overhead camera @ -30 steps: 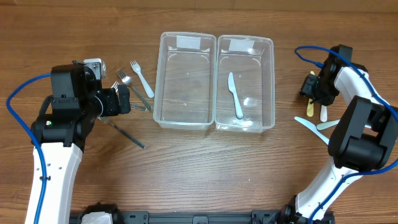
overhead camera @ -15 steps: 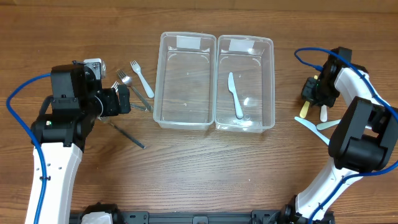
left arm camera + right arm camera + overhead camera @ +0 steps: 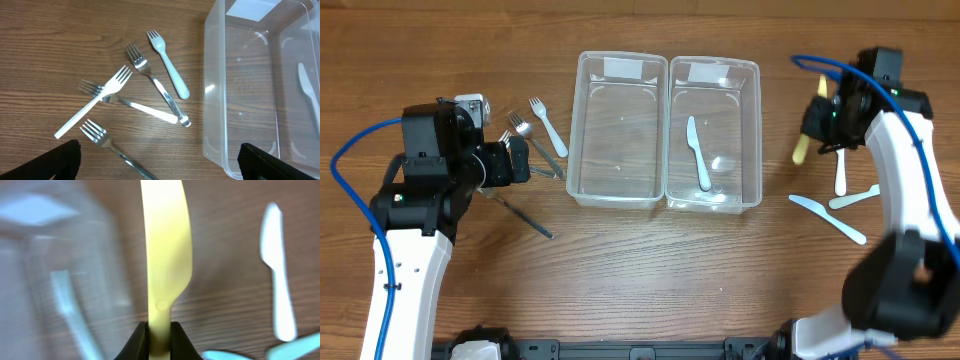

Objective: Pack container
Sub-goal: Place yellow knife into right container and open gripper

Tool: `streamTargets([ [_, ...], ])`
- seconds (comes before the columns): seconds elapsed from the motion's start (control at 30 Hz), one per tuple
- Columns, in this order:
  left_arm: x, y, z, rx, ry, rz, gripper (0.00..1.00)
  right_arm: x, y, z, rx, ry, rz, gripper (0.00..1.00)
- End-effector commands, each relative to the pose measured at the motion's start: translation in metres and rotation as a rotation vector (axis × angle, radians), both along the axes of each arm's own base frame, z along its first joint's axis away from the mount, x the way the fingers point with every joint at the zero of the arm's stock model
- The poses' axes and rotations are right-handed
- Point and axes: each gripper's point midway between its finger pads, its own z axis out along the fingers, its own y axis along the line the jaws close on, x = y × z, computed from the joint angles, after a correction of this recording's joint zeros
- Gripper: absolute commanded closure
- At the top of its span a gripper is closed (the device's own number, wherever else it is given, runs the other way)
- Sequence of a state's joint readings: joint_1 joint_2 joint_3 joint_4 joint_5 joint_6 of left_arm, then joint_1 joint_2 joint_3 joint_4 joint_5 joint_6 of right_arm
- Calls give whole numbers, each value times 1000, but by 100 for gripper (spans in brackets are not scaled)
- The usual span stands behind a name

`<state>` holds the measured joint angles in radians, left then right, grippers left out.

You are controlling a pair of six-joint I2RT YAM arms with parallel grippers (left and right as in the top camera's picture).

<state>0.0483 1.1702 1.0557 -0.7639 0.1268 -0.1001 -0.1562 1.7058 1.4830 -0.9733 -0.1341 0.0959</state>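
Two clear plastic containers stand side by side: the left one [image 3: 617,130] is empty, the right one [image 3: 715,135] holds a pale blue plastic knife [image 3: 699,153]. My right gripper [image 3: 817,122] is shut on a yellow plastic knife [image 3: 165,255], held above the table just right of the right container. My left gripper [image 3: 159,167] is open and empty above several forks [image 3: 150,80]: metal ones, a white plastic one and a pale blue one [image 3: 169,70], lying left of the left container [image 3: 240,90].
Loose plastic knives lie on the table at the right: a white one [image 3: 840,172] and pale blue ones [image 3: 828,217]. They show blurred in the right wrist view [image 3: 278,280]. A metal fork [image 3: 520,215] lies near my left arm.
My right gripper has lifted the yellow knife off the table and moved it up and away from the other knives, near the right container. The left arm has not moved.
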Motion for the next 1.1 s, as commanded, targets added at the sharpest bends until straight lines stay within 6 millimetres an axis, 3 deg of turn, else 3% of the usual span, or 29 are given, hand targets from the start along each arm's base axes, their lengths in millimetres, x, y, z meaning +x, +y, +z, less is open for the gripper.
streamTargets([
  [0.0, 5, 2, 8, 16, -20, -8, 0, -6, 65, 55, 43, -131, 150, 96],
  [0.1, 5, 2, 8, 16, -19, -8, 0, -16, 107, 56, 46, -121, 257, 96],
  [0.2, 5, 2, 8, 16, -20, -8, 0, -25, 139, 36, 23, -74, 338, 96],
  [0.4, 5, 2, 8, 16, -19, -8, 0, -31, 178, -46, 2, 29, 394, 96],
  [0.5, 5, 2, 8, 16, -19, -8, 0, -31, 180, -70, -3, 76, 401, 95],
  [0.53, 5, 2, 8, 16, -20, -8, 0, -30, 181, -71, -3, 76, 401, 82],
  [0.57, 5, 2, 8, 16, -20, -8, 0, -29, 181, -69, -5, 70, 405, 63],
  [0.6, 5, 2, 8, 16, -20, -8, 0, -26, 182, -63, -7, 53, 414, 51],
  [0.7, 5, 2, 8, 16, -19, -8, 0, -11, 176, -26, -40, -41, 421, 47],
  [0.83, 5, 2, 8, 16, -20, -8, 0, 17, 146, 50, -88, -226, 322, 38],
  [0.9, 5, 2, 8, 16, -19, -8, 0, 26, 125, 78, -112, -293, 262, 37],
  [0.97, 5, 2, 8, 16, -19, -8, 0, 34, 89, 101, -160, -342, 168, 34],
  [1.07, 5, 2, 8, 16, -20, -8, 0, 37, 34, 103, -224, -332, 34, 32],
])
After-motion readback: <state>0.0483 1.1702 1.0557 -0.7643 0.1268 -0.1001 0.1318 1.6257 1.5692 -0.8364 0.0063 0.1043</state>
